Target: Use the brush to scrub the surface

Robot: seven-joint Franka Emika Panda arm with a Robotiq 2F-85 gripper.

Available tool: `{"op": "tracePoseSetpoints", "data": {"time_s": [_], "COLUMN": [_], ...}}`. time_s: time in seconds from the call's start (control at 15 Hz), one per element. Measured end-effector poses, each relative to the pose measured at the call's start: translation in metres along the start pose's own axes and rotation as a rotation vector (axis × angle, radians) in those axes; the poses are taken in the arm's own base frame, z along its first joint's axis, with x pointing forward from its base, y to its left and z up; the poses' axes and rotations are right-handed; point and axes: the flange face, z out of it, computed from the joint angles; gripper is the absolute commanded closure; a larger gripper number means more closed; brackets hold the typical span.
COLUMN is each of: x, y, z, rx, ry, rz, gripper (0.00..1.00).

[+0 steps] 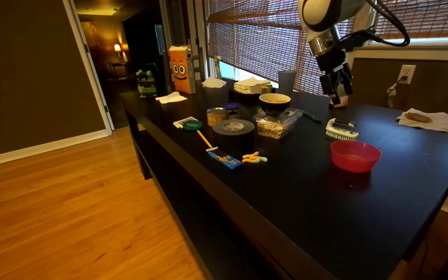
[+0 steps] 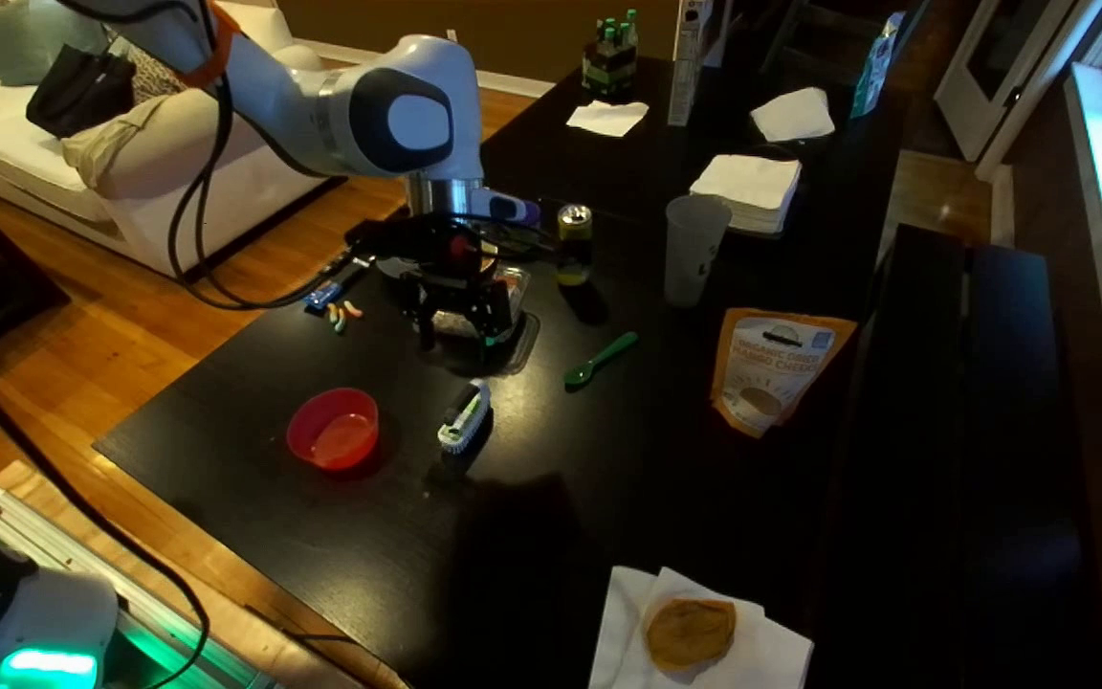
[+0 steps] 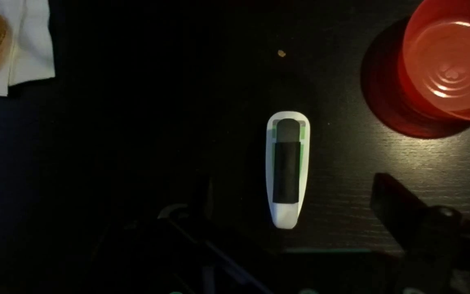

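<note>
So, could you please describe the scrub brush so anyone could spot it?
On the long black tabletop, find the red bowl. The scrub brush lies beside it; unlike the bowl or green spoon, it has white bristles and a black grip.

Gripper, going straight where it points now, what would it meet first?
Probably the brush, seen between the open fingers in the wrist view; depth is unclear, so maybe tabletop beside it.
</note>
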Motion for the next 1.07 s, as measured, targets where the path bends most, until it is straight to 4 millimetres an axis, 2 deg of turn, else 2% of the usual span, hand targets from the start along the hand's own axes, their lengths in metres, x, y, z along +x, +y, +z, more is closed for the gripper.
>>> {"op": "tracePoseSetpoints", "data": {"time_s": [0.07,0.13,0.6,0.67,0.73,0.93,1.0,1.07], "x": [0.003,0.005,0.025,0.028,0.030,0.036,0.038,0.039], "y": [-0.001,-0.002,-0.002,-0.001,0.000,0.003,0.003,0.003], "z": [0.003,0.006,0.030,0.033,0.036,0.043,0.046,0.048], "rx": [0.004,0.010,0.025,0.025,0.025,0.026,0.026,0.026], "ry": [-0.006,-0.012,-0.045,-0.049,-0.053,-0.072,-0.079,-0.084], "rz": [0.000,0.002,0.012,0.013,0.015,0.018,0.018,0.018], "gripper": [0.30,0.31,0.81,0.69,0.70,0.60,0.48,0.48]}}
